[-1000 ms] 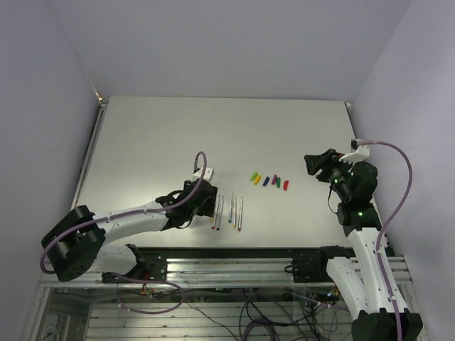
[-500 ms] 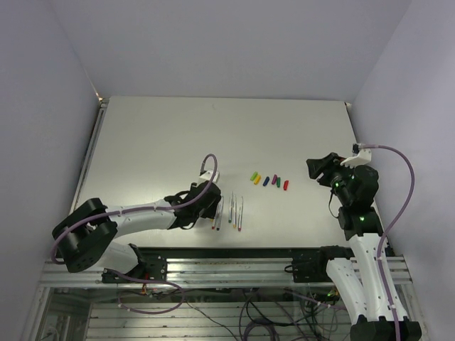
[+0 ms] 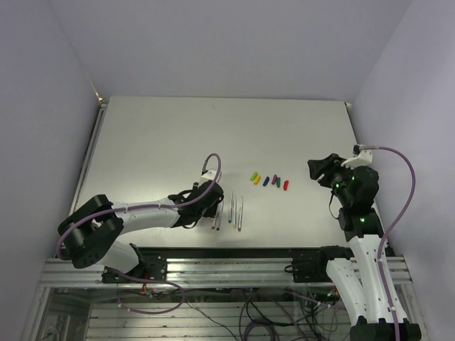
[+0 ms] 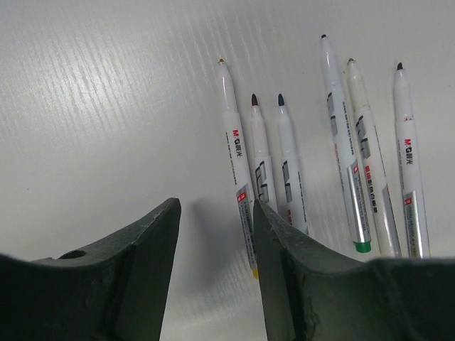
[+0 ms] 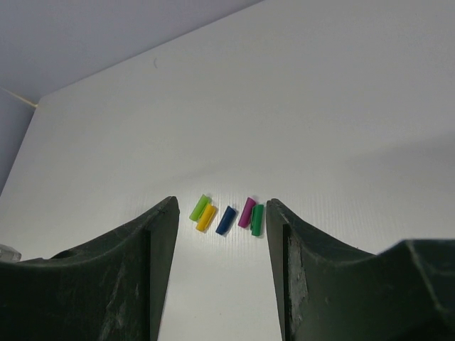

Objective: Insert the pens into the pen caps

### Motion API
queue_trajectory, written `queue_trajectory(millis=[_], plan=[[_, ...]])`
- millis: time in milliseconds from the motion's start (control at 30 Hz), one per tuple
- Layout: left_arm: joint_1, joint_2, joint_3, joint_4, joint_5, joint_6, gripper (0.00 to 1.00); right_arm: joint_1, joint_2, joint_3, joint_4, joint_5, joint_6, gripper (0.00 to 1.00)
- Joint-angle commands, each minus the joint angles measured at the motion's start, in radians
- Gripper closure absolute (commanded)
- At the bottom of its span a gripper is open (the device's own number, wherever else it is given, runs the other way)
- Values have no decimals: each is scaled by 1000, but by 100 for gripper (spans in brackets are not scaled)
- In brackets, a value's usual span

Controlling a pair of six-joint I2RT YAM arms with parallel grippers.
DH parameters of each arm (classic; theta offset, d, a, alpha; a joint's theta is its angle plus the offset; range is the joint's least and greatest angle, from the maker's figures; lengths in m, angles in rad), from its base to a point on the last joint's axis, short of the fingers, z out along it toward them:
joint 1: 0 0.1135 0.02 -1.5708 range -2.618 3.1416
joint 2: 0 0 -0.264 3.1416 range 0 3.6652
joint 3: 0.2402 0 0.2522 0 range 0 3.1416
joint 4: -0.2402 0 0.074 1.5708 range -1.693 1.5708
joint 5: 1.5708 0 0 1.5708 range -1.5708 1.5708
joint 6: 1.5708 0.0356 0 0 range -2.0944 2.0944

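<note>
Several thin white pens (image 3: 229,213) lie side by side near the table's front edge, tips pointing away from the arms. In the left wrist view they fan out, and the leftmost pen (image 4: 233,145) has its yellow end beside my right finger (image 4: 298,270). My left gripper (image 3: 212,204) is open and low over the table at the left end of the row, holding nothing (image 4: 217,209). The small caps (image 3: 269,180), light green, yellow, blue, purple, green and red, lie in a short row. My right gripper (image 3: 318,168) is open, apart from the caps, which show between its fingers (image 5: 222,202).
The white table (image 3: 178,135) has a metal rail along its left edge (image 3: 91,153). Purple-grey walls close in the left, back and right sides. A cable loops over my left wrist (image 3: 208,162).
My left gripper has closed a little at the left end of the pen row. My right arm has shifted slightly towards the near edge.
</note>
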Motion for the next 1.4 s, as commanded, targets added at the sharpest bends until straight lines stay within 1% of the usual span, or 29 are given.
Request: queue_trajectory(millis=[0, 367, 933, 1233, 1267, 1333, 1367], plan=[[-8, 18, 30, 26, -15, -10, 44, 4, 1, -7, -3, 11, -13, 48], [-8, 46, 39, 27, -4, -9, 48, 6, 6, -15, 9, 2, -11, 47], [-10, 110, 89, -121, -18, -33, 54, 5, 30, -34, 29, -28, 6, 45], [-10, 180, 109, -159, 8, -36, 55, 5, 39, -23, 21, -36, -1, 45], [-10, 190, 115, -169, 6, -38, 56, 6, 42, -22, 23, -37, 1, 45], [-9, 211, 131, -197, -1, -50, 63, 5, 46, -21, 24, -42, 2, 44], [-10, 220, 141, -211, -3, -56, 65, 6, 50, -20, 24, -44, 2, 44]])
